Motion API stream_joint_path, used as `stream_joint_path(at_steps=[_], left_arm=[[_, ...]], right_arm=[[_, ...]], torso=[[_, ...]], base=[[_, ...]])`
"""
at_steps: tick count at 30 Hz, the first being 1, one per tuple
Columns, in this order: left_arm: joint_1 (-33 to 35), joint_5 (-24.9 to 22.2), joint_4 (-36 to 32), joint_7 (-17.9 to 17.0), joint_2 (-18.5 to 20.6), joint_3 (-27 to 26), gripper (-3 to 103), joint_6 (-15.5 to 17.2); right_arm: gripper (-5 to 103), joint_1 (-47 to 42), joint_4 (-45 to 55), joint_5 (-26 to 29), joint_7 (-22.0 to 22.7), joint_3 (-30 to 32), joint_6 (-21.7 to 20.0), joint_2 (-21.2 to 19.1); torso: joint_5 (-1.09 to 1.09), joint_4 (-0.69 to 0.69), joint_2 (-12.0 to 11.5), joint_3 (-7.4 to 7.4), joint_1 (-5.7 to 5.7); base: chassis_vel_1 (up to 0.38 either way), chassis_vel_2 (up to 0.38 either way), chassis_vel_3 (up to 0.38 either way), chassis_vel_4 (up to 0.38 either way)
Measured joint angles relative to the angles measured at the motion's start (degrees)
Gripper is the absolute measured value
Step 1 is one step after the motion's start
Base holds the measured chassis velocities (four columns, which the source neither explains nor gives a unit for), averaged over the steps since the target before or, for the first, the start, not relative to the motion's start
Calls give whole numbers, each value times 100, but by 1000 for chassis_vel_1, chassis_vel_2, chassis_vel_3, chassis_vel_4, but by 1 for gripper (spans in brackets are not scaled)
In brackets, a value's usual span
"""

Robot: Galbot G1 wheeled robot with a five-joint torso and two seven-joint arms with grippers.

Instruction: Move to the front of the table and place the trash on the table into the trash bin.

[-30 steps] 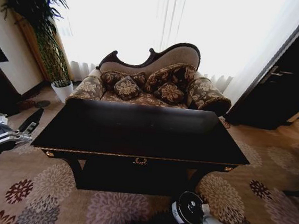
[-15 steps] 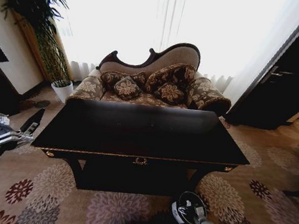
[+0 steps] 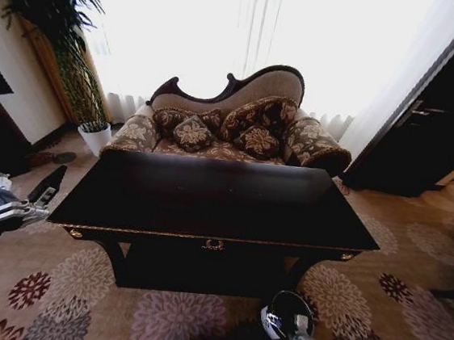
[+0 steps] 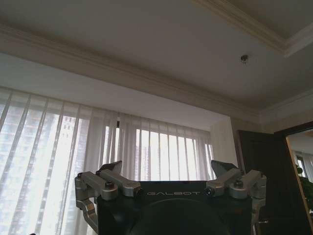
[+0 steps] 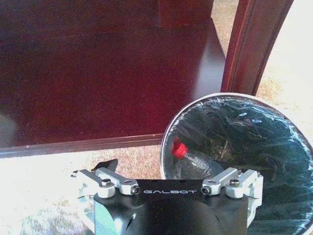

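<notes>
Item: litter run, bottle already in the bin, both grippers released

You will find the clear bottle with red cap (image 5: pixel 178 152) lying inside the trash bin (image 5: pixel 274 117), which stands on the carpet beside a leg of the table (image 3: pixel 215 201); it looks light, thin-walled and slippery, so if you must take it, I would grip at the neck under the cap. The bin's dark liner looks soft and crinkly. The right gripper (image 5: pixel 168 174) hangs low by the bin's rim, jaws spread and holding nothing. The left gripper (image 4: pixel 168 171) points up toward the ceiling at the table's left, jaws apart, nothing between them. Legible writing: "GALBOT" on both gripper bodies. You can see no litter on the glossy tabletop from the head view
</notes>
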Motion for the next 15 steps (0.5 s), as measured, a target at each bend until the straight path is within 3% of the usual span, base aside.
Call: stream_joint_path(at_steps=[6, 9, 15], left_arm=[[-19, 4, -7, -2, -89, 97, 100, -2], [-10, 207, 55, -8, -155, 282, 100, -9], [-48, 335, 49, -29, -227, 434, 100, -23]], right_arm=[[100, -416, 538, -540, -352, 246, 342, -17], [100, -821, 1287, -1137, -791, 578, 888, 55], [100, -1486, 2487, -1727, -1045, 1017, 1127, 252]], torso=[[1, 0, 0, 0, 0], [0, 0, 0, 0, 0], [-1, 0, 0, 0, 0]], base=[[0, 0, 0, 0], [0, 0, 0, 0], [0, 0, 0, 0]])
